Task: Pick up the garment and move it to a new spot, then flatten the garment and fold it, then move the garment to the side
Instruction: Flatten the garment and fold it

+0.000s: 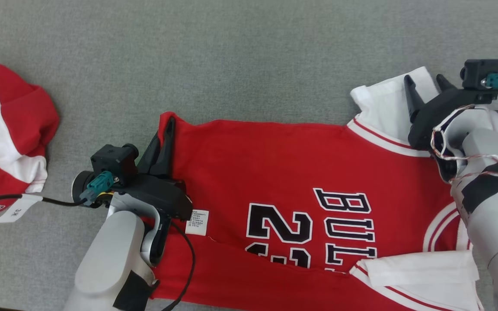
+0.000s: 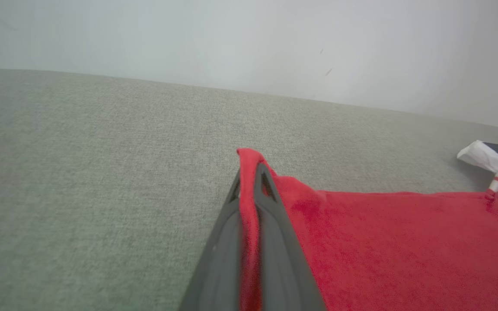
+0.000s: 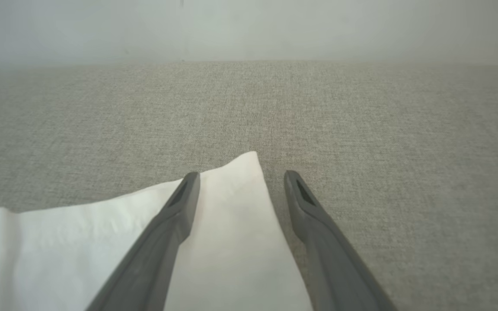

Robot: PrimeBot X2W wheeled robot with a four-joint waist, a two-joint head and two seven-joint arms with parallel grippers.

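The garment [image 1: 253, 172] is a red basketball jersey with white sleeves and dark lettering, spread across the grey surface. My left gripper [image 1: 169, 126] is shut on the jersey's red far-left corner [image 2: 249, 164]; the cloth edge runs between its two dark fingers [image 2: 270, 224]. My right gripper [image 1: 424, 82] stands open over the white sleeve [image 1: 387, 103] at the far right. In the right wrist view one finger [image 3: 180, 203] lies over the white sleeve [image 3: 231, 224] and the other finger [image 3: 305, 203] is beside its edge, over bare fabric.
A second red and white garment [image 1: 7, 129] lies bunched at the left edge. A white care tag [image 1: 198, 222] hangs from the jersey near my left arm. Grey cloth surface [image 1: 249, 56] stretches beyond the jersey to a pale wall [image 2: 249, 39].
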